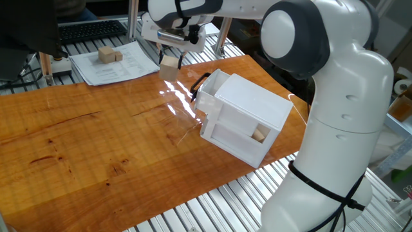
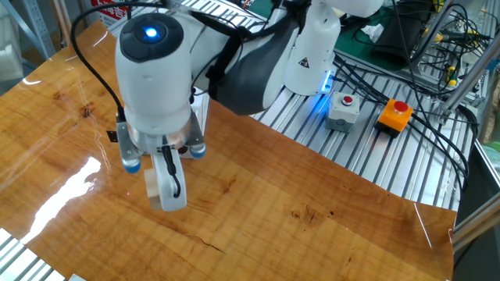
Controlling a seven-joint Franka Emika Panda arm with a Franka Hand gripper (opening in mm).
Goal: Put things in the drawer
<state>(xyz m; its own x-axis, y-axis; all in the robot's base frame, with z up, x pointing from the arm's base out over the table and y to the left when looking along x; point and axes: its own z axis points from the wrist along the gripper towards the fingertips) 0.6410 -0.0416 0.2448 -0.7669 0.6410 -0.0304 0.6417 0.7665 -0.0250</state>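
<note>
My gripper [image 1: 170, 63] is shut on a pale wooden cube [image 1: 168, 68] and holds it above the table, just left of the white cabinet [image 1: 251, 113]. The drawer [image 1: 214, 85], with its curved black handle [image 1: 199, 84], sticks out of the cabinet's upper left end. Another cube [image 1: 260, 134] shows inside the cabinet's lower opening. Two more cubes [image 1: 109, 55] sit on a sheet of paper at the back left. In the other fixed view the gripper [image 2: 162, 187] hangs over the table with the cube [image 2: 153, 189] between its fingers. The arm hides most of the cabinet there.
A keyboard [image 1: 90, 29] lies behind the paper [image 1: 116, 67]. The wooden tabletop [image 1: 96, 148] rests on metal slats. In the other fixed view a grey button box [image 2: 344, 109], an orange button box [image 2: 393, 115] and cables lie beyond the table's edge.
</note>
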